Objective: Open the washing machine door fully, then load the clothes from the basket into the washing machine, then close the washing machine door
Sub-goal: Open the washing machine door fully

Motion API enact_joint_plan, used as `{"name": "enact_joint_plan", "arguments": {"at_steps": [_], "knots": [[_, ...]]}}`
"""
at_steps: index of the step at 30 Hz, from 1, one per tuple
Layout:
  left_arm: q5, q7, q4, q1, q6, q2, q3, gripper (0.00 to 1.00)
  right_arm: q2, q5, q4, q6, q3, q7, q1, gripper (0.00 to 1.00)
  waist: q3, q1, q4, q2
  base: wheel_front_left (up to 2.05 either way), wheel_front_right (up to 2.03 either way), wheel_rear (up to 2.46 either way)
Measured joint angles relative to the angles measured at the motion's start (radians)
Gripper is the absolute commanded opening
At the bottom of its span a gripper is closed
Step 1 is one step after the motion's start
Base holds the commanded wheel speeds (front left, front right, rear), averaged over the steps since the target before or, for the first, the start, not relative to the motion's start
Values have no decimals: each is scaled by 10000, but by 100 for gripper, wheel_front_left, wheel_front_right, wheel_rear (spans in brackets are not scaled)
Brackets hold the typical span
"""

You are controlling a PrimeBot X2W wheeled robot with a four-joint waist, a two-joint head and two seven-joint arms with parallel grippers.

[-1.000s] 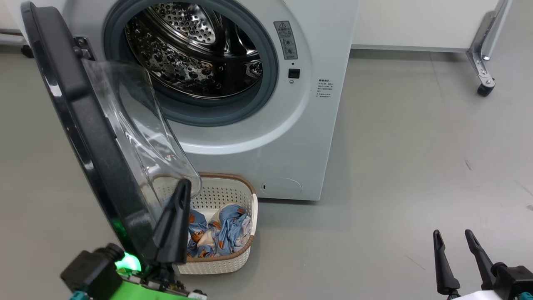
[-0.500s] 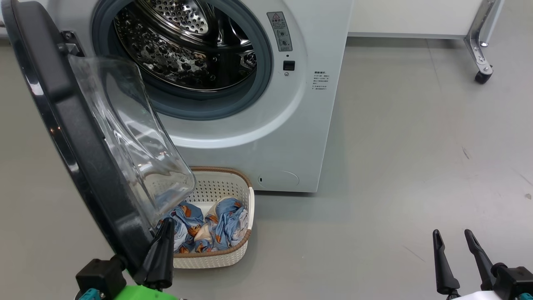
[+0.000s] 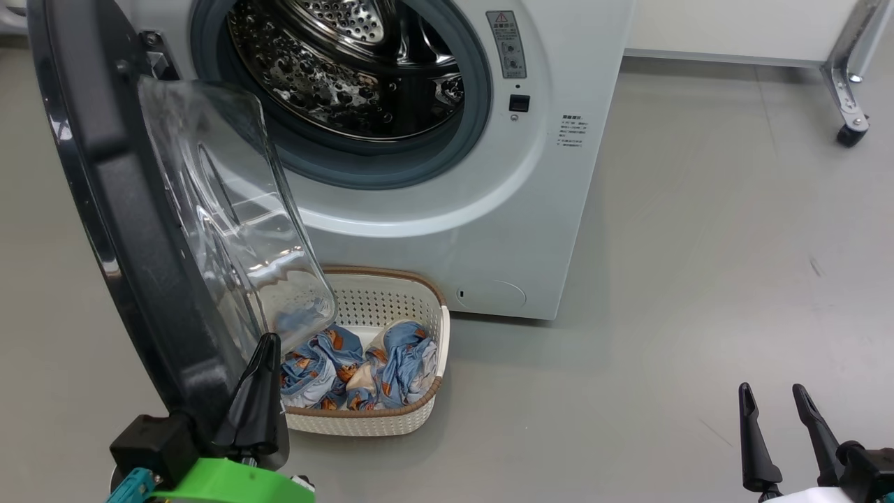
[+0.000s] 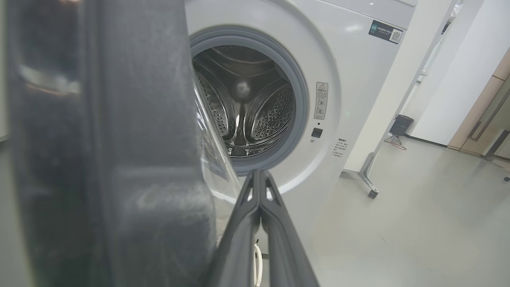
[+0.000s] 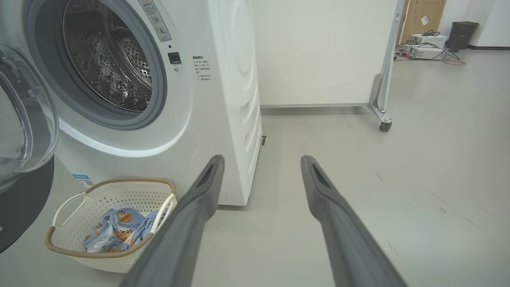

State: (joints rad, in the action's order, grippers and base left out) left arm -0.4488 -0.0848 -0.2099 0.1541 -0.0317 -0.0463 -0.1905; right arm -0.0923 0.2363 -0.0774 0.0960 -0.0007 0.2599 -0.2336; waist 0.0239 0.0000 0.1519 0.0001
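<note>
The washing machine door (image 3: 133,230), standing half open over the basket (image 3: 391,419) of clothes (image 3: 363,367) on the floor, should be pushed slowly wider by the closed left fingers (image 3: 258,391) beside its black rim, with the right fingers (image 3: 753,447) spread open, well apart.

Door (image 3: 133,237), left of frame: glossy black rim, clear smooth glass. Drum (image 3: 349,70): shiny perforated steel. Basket (image 3: 377,420): matt plastic. Clothes (image 3: 401,363): soft cloth. My right gripper (image 5: 261,159): matt grey.
</note>
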Motion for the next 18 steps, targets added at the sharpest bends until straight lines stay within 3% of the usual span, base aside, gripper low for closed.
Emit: {"name": "enact_joint_plan", "arguments": {"at_steps": [18], "knots": [[186,-46,364,-94,-389,-19,915,0,276,-100,-127,167,-90,0,-4,100,3,0,1586,0,0,0,0]]}}
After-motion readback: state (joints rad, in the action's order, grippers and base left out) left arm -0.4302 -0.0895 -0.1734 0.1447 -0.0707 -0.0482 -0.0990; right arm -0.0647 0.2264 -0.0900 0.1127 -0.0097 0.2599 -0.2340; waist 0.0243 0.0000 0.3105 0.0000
